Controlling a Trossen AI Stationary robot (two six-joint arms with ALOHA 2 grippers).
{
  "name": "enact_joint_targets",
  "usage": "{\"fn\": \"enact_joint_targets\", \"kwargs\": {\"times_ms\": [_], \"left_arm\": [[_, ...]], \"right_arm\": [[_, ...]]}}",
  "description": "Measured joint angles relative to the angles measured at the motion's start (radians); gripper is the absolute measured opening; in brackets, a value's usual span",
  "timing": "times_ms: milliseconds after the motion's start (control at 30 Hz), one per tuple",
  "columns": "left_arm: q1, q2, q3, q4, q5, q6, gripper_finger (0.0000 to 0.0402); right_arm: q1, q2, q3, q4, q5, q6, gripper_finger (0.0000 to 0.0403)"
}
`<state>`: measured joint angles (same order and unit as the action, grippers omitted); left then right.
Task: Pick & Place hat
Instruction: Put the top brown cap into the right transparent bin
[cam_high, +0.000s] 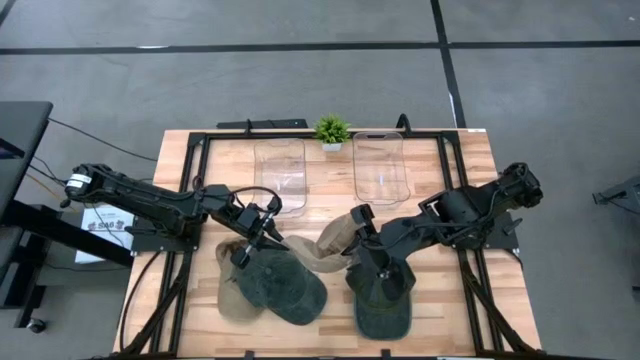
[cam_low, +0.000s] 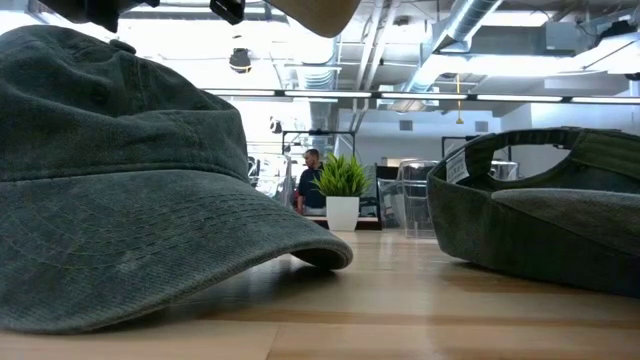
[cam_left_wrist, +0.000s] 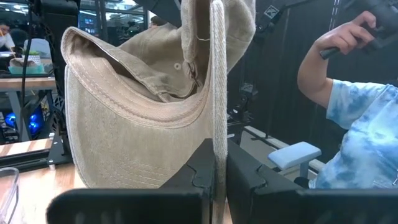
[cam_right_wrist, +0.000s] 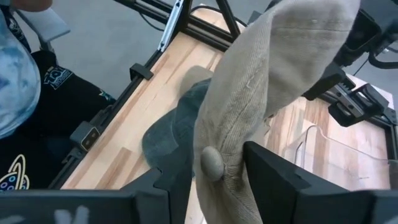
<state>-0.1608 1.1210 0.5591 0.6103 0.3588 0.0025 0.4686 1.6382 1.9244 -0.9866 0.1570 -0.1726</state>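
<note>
Two grippers share one tan hat (cam_high: 330, 240) in the high view: the left gripper (cam_high: 268, 232) holds it from one side and the right gripper (cam_high: 360, 228) from the other, so that it hangs clear of the table (cam_high: 470, 180), probably to be spread or passed between the arms before placing. Note that the tan hat sits between two dark green hats: one (cam_high: 283, 285) lies just beside the left gripper, toward the table's near edge, and an upturned one (cam_high: 383, 300) lies under the right arm. Two clear bins (cam_high: 280, 175) stand beyond the tan hat, with a small potted plant (cam_high: 331, 130) between them at the far edge; these are the likely drop points, and the way to them looks open. In the low view, you see the dark green hat filling the foreground, the upturned one opposite, and only the brim of the tan hat at the top; a person shows far behind the plant. In the left wrist view, the fingers (cam_left_wrist: 199, 177) are pressed together on a strap or edge of the tan hat, which hangs open beyond them; a person in a light blue shirt (cam_left_wrist: 364, 143) stands close behind the tan hat. In the right wrist view, the fingers (cam_right_wrist: 273, 168) stand half spread with the tan hat's crown and button between them, gripping it loosely; expect slip if you pull hard.
</note>
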Motion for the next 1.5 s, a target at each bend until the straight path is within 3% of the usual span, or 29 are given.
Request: {"fn": "enact_joint_targets", "kwargs": {"times_ms": [233,500,1500], "left_arm": [[0.000,0.000,0.000,0.000,0.000,0.000,0.0017],[0.000,0.000,0.000,0.000,0.000,0.000,0.0017],[0.000,0.000,0.000,-0.003,-0.022,0.016,0.0029]], "right_arm": [[0.000,0.000,0.000,-0.002,0.000,-0.001,0.0095],[0.000,0.000,0.000,-0.031,0.000,-0.019,0.0018],[-0.006,0.000,0.000,-0.031,0.000,-0.021,0.0020]]}}
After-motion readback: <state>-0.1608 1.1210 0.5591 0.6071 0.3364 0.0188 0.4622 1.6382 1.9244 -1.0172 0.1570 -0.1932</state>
